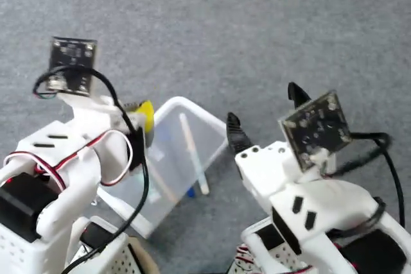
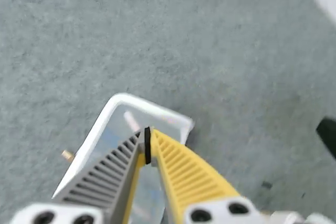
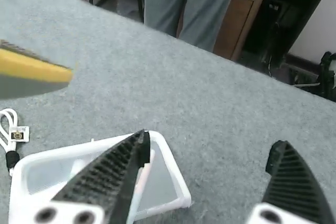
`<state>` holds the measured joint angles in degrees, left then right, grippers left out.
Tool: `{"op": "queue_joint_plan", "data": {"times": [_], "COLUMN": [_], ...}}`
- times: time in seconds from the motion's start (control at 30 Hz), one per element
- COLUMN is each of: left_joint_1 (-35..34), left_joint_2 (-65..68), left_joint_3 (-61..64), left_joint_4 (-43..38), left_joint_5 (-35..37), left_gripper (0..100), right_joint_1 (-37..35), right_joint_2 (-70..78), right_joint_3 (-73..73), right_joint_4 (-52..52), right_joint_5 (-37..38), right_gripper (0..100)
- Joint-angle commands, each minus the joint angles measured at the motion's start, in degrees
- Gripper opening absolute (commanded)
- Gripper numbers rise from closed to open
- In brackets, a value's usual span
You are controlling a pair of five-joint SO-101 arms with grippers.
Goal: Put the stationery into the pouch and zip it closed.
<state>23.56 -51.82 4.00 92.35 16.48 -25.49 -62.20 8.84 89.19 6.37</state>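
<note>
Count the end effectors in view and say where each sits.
2. The left end effector, yellow and grey, is over the pouch, shut and empty. The right end effector, black, is open beside the pouch's corner. None looks hidden.

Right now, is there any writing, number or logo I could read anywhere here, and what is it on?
No text here can be read.
Small white tag lying on the table: a dark mark, too small to read.
Camera board on the left arm: any print is too blurred to read.
Camera board on the right arm: the same.
Pouch: no label visible.
Black fingertip pad on the left gripper: no print visible.
</note>
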Motion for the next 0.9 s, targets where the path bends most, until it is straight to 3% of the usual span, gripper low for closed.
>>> {"op": "queue_joint_plan", "data": {"times": [0.0,0.2,0.33,0.53,0.7,0.87], "left_joint_1": [0.57,0.31,-8.75,-27.21,-32.48,-40.57], "left_joint_2": [-0.44,-0.44,-0.44,-0.35,-0.35,-0.35], "left_joint_3": [3.47,11.82,13.67,16.22,22.55,27.74], "left_joint_4": [3.87,7.56,7.38,4.48,4.22,4.22], "left_joint_5": [-5.27,-14.51,-14.77,-13.71,-9.32,-1.41], "left_gripper": [3,3,3,3,3,14], "right_joint_1": [0.62,0.26,0.26,0.18,-2.55,-2.90], "right_joint_2": [-0.22,-0.13,-0.13,-0.13,-0.13,-0.13], "right_joint_3": [5.05,18.68,24.31,27.03,27.03,27.03], "right_joint_4": [-0.88,-3.60,-7.30,-11.16,-11.43,-11.08], "right_joint_5": [0.53,0.70,0.70,0.44,0.44,0.44], "right_gripper": [36.1,36.1,36.1,36.1,36.1,36.1]}}
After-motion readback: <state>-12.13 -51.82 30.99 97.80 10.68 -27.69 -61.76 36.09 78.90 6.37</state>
